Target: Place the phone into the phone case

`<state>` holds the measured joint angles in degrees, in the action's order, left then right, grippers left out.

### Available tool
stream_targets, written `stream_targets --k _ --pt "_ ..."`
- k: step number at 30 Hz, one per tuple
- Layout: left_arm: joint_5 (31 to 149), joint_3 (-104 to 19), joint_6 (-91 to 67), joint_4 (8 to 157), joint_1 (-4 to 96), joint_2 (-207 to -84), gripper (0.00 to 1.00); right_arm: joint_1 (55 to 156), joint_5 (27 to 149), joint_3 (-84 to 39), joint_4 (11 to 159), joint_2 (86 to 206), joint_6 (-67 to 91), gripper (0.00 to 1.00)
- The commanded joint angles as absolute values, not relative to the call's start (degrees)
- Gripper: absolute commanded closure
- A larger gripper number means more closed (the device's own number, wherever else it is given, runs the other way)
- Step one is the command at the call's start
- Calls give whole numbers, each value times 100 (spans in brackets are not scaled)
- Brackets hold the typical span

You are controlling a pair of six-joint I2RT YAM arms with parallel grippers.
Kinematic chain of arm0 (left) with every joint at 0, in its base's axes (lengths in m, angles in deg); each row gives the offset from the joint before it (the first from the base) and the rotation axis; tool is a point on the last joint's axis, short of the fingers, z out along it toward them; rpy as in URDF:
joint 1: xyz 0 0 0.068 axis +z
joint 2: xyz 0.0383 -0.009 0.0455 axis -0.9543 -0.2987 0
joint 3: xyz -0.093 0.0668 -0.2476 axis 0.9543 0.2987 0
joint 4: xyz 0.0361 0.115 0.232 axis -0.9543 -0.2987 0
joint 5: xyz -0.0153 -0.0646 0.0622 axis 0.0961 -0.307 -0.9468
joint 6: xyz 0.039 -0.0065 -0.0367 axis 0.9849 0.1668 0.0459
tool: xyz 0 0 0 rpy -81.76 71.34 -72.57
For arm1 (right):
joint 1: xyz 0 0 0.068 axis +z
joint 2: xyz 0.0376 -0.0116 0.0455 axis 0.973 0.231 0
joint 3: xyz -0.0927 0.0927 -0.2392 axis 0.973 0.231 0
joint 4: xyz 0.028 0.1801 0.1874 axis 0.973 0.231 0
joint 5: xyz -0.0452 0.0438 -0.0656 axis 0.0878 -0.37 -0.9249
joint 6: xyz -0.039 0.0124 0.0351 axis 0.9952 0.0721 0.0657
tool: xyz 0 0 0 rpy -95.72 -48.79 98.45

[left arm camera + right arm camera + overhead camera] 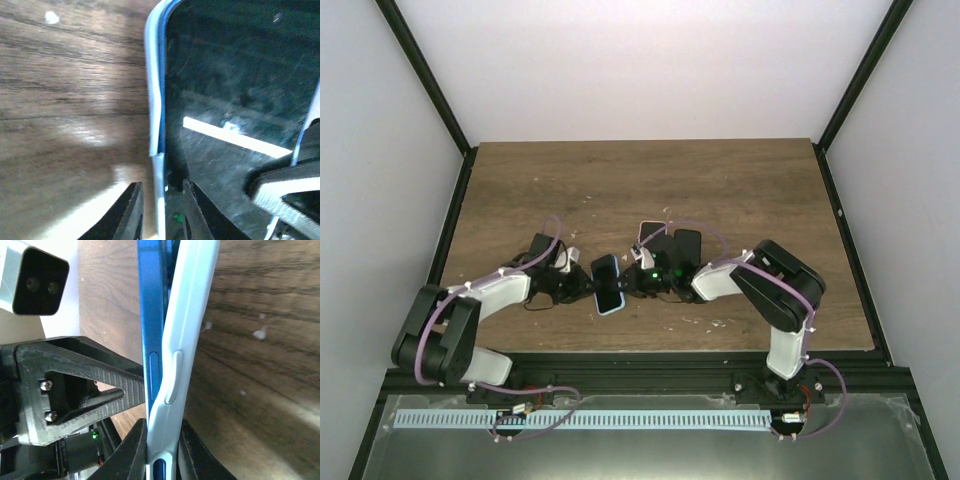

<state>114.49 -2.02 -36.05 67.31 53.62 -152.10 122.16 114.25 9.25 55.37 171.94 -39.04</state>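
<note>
The phone (pixel 608 281), dark screen up, lies in the pale blue phone case (pixel 611 309) between my two arms at the table's near middle. My left gripper (pixel 584 285) straddles its left side. In the left wrist view the fingers (pixel 131 212) stand slightly apart around the case rim (pixel 159 200), and the dark screen (pixel 240 75) fills the right. My right gripper (pixel 638 280) is shut on the opposite side. In the right wrist view both fingers (pixel 192 452) press the pale case (pixel 192 315), and the blue phone edge (pixel 152 315) stands beside the case's bent lip.
Just behind the right gripper lie two more flat handsets or cases, one with a pale edge (pixel 649 232) and one black (pixel 688 248). A black frame (pixel 450 215) borders the wooden table (pixel 640 180). The left arm's finger (pixel 75 385) and camera (pixel 35 282) are close by.
</note>
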Motion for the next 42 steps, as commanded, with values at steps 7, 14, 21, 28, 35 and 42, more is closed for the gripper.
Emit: stream_targets --k 7,14,21,28,35,42 --pt "12005 -733 -4059 6547 5371 -13430 48 12223 11429 1161 5391 15679 -3232 99" --pt "12598 -721 -4662 7277 5399 -12646 38 12132 11187 1716 4978 14296 -2991 99" --pt "13760 -412 -5293 9118 5390 -12538 38 12121 10771 2173 4510 13223 -2597 99" --pt "14161 -142 -5921 10713 5233 -12570 40 12121 11174 2276 3809 13137 -2901 99" --pt "14249 -158 -5839 10908 4943 -12738 57 12121 11288 2280 3580 13190 -3096 98" --pt "14272 -126 -5917 11222 4902 -12838 76 12121 11243 2335 3761 13104 -3020 91"
